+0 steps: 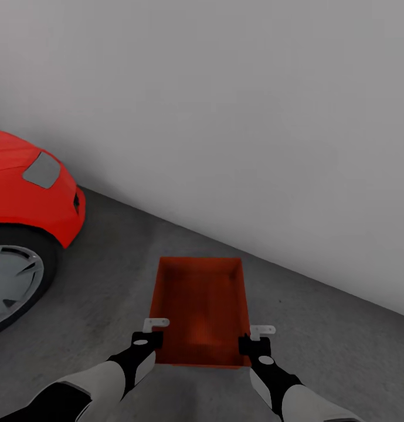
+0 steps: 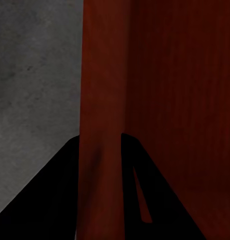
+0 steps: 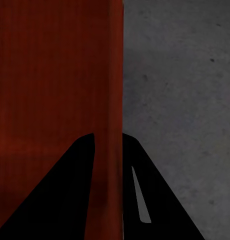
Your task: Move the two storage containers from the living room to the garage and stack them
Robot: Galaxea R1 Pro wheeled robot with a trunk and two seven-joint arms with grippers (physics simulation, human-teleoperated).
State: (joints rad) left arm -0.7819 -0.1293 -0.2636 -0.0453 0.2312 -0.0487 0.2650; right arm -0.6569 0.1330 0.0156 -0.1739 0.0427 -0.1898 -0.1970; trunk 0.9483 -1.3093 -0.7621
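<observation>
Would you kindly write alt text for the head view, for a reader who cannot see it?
Two robot claws, left and right, grip opposite side walls of an open red box over a grey concrete floor. A red car stands to the left, a white wall behind.

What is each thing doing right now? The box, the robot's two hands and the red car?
storage container: upright, open-topped, empty, held by both side walls.
left gripper: shut on the container's left wall.
right gripper: shut on the container's right wall.
red car: parked on the concrete floor, apart from the container.
</observation>
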